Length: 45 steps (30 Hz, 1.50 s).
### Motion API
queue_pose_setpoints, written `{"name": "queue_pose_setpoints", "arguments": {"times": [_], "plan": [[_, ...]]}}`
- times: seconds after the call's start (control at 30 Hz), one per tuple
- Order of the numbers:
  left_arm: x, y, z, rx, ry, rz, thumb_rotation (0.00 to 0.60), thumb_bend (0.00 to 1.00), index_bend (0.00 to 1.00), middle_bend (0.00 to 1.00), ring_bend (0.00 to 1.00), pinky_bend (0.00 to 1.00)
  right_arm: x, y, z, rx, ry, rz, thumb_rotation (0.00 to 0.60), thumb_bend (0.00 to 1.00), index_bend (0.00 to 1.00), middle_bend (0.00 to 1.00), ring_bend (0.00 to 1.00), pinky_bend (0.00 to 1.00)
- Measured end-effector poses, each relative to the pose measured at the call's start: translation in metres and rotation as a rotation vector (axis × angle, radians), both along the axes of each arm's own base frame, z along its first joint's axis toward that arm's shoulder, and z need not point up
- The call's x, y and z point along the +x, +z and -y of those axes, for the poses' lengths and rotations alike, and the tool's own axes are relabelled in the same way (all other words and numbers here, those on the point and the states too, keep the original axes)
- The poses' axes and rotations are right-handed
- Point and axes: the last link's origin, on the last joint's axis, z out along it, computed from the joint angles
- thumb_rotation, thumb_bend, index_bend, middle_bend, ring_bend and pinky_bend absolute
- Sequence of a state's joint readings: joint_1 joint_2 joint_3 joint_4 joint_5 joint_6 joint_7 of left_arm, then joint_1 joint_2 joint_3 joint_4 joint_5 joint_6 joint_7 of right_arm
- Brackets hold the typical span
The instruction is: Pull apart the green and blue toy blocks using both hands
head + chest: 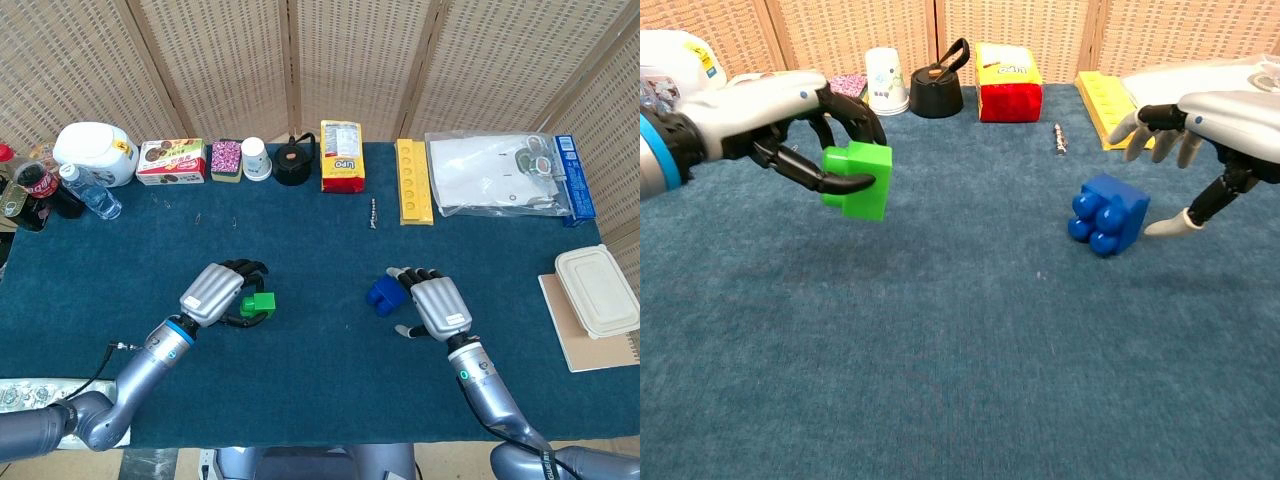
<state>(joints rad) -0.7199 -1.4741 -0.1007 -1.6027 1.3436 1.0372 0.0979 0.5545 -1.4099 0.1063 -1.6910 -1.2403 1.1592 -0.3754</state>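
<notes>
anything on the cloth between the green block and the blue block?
No: between the green block and the blue block only bare blue cloth shows, in the chest view.

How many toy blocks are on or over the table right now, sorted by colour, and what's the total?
Green block: 1
Blue block: 1
Total: 2

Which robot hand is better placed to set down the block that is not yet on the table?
Left. The left robot hand grips the green block; the right robot hand is open beside the blue block.
</notes>
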Motion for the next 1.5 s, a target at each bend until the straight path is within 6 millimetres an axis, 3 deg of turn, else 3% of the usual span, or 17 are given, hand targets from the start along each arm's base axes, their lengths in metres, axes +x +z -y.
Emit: {"name": "queue_pose_setpoints", "arguments": {"times": [0.17, 0.23, 0.27, 0.33, 0.4, 0.47, 0.73, 0.93, 1.17, 1.5], "plan": [[0.005, -0.016, -0.001, -0.011, -0.027, -0.011, 0.413, 0.50, 0.69, 0.32, 0.30, 0.38, -0.003, 0.009, 0.001, -0.028, -0.010, 0.005, 0.522, 0.16, 0.16, 0.25, 0.28, 0.32], [0.005, -0.020, -0.002, -0.007, -0.037, -0.028, 0.408, 0.46, 0.66, 0.32, 0.25, 0.34, -0.004, 0.016, 0.003, -0.051, -0.012, 0.013, 0.521, 0.16, 0.16, 0.25, 0.28, 0.31], [0.005, -0.022, -0.003, -0.008, -0.041, -0.044, 0.405, 0.43, 0.61, 0.30, 0.22, 0.32, -0.004, 0.022, 0.004, -0.065, -0.013, 0.019, 0.520, 0.16, 0.16, 0.25, 0.28, 0.31], [0.003, -0.024, -0.003, -0.016, -0.038, -0.069, 0.399, 0.33, 0.38, 0.21, 0.10, 0.25, -0.005, 0.030, 0.006, -0.088, -0.013, 0.026, 0.521, 0.16, 0.16, 0.25, 0.27, 0.31], [0.002, -0.026, -0.004, -0.023, -0.026, -0.098, 0.395, 0.29, 0.21, 0.13, 0.03, 0.20, -0.005, 0.039, 0.007, -0.110, -0.014, 0.042, 0.522, 0.17, 0.16, 0.24, 0.27, 0.31], [0.001, -0.024, -0.004, -0.026, -0.013, -0.115, 0.399, 0.27, 0.12, 0.10, 0.00, 0.17, -0.006, 0.048, 0.009, -0.131, -0.016, 0.061, 0.521, 0.17, 0.16, 0.24, 0.27, 0.31], [-0.006, 0.002, -0.004, 0.054, 0.021, -0.087, 0.396, 0.26, 0.10, 0.08, 0.00, 0.15, -0.015, 0.071, 0.012, -0.197, -0.040, 0.120, 0.524, 0.16, 0.16, 0.25, 0.28, 0.32], [-0.028, 0.039, 0.006, 0.174, 0.053, -0.086, 0.399, 0.26, 0.10, 0.08, 0.00, 0.15, -0.038, 0.084, 0.012, -0.253, -0.098, 0.104, 0.525, 0.17, 0.19, 0.29, 0.30, 0.34], [-0.074, 0.087, 0.040, 0.306, 0.132, -0.099, 0.397, 0.26, 0.10, 0.08, 0.00, 0.15, -0.071, 0.095, -0.002, -0.304, -0.203, 0.051, 0.525, 0.17, 0.21, 0.29, 0.30, 0.34], [-0.137, 0.136, 0.095, 0.428, 0.294, -0.104, 0.401, 0.26, 0.11, 0.08, 0.00, 0.15, -0.107, 0.109, -0.034, -0.331, -0.308, -0.007, 0.522, 0.17, 0.23, 0.30, 0.30, 0.33]]}}
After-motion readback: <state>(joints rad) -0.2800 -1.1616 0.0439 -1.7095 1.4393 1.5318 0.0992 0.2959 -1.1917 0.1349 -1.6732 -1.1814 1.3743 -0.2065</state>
